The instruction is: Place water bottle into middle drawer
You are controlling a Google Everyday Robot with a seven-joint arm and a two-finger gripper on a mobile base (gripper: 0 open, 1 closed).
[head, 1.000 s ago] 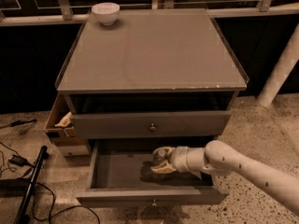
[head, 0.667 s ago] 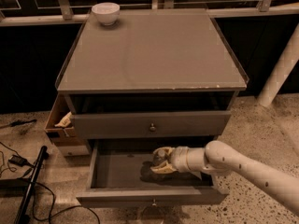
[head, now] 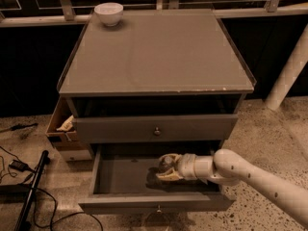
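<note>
**Bottle down in the open middle drawer, gripper wrapped round it**

The water bottle (head: 167,162) sits low inside the middle drawer (head: 122,176), right of centre, and only a rounded clear patch of it shows. Its cap and label cannot be made out. The tan fingers (head: 169,176) are clamped on it from the right, and the gripper (head: 166,170) is just above the drawer floor. Whether the bottle touches that floor is hard to say, because shadow pools beneath it.

The white arm (head: 260,183) reaches in over the drawer's right side and is cut off at the frame's lower right corner.

The drawer is pulled well out, with bare grey floor to the left of the gripper and a low front edge just beside it. The top drawer (head: 156,127) is part open and hangs over the rear of the middle one, darkening the back.

Up on the bench (head: 154,57), a white bowl (head: 109,13) sits at the far left corner, well apart from the gripper. A cardboard box (head: 60,125) juts out beside the cabinet's left flank, and cables (head: 19,166) trail across the floor.
</note>
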